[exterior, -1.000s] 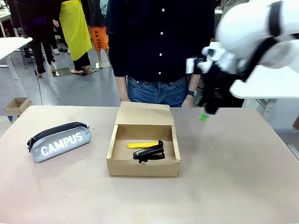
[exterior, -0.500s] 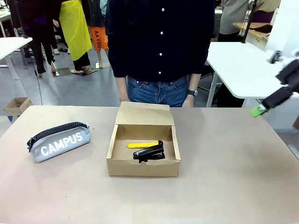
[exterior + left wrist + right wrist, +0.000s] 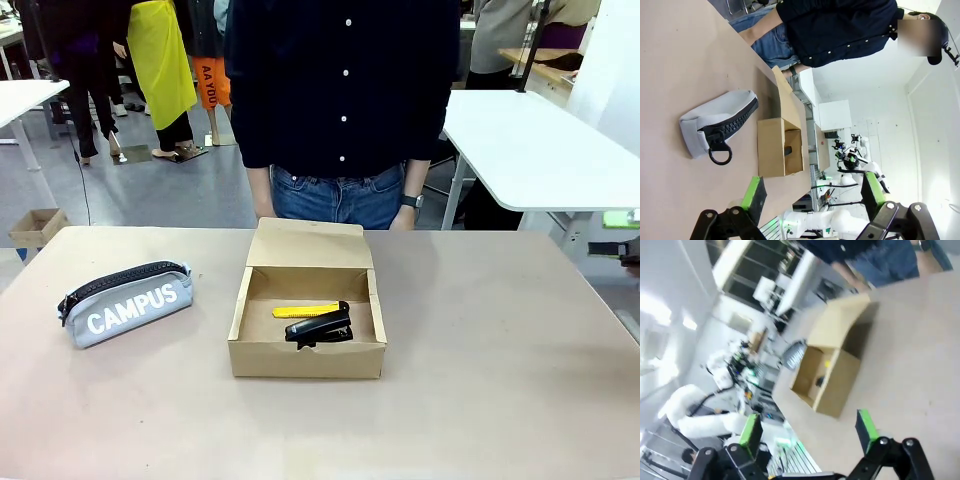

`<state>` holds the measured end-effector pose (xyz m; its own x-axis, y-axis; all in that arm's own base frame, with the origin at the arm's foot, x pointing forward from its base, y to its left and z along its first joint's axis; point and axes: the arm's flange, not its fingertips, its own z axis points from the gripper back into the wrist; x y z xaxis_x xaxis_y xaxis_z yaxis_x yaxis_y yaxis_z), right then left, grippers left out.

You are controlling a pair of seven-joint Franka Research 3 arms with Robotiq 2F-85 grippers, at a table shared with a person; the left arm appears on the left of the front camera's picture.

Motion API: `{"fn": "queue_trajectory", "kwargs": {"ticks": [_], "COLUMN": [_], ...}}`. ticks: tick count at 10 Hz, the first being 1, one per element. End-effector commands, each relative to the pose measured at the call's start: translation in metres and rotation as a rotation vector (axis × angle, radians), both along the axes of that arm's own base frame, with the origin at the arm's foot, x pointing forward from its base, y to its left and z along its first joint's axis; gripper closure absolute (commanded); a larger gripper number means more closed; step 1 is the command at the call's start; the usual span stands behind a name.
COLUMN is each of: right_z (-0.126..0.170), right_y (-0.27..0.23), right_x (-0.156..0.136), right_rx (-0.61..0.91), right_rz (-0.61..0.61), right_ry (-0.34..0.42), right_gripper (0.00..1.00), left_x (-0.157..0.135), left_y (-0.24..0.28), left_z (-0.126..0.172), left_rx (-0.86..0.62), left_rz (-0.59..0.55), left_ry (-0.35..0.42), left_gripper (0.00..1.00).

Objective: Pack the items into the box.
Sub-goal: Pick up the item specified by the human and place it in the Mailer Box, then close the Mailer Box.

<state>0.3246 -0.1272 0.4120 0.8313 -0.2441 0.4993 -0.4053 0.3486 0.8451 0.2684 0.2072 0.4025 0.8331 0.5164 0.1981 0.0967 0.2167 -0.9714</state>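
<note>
stapler [image 3: 320,327] and yellow knife [image 3: 305,311] in open box [image 3: 305,360]; grey pouch [image 3: 127,303] reads "campus"; left, right jaws apart, empty

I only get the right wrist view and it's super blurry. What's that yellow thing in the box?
Observer: A slim yellow utility knife, lying flat inside the cardboard box.
Operator: Is anything next to it?
Observer: Yes, a black stapler, just nearer the robot's side.
Operator: And outside the box?
Observer: A grey zip pouch printed "CAMPUS" lies on the table, on the robot's left of the box.
</note>
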Motion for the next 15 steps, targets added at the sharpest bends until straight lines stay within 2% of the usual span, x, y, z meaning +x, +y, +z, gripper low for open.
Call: {"fn": "queue_trajectory", "kwargs": {"ticks": [1, 15], "right_z": [0.0054, 0.0054], "right_y": [0.0085, 0.0085], "right_x": [0.0024, 0.0024], "right_rx": [-0.089, -0.089], "right_rz": [0.045, 0.045], "right_ry": [0.03, 0.03], "right_gripper": [0.0, 0.0], "left_x": [-0.0004, -0.0004], "left_y": [-0.0023, -0.0023], "left_z": [0.0002, 0.0002], "left_rx": [-0.012, -0.012], "left_rz": [0.003, 0.003], "left_ry": [-0.033, -0.033], "left_gripper": [0.0, 0.0]}}
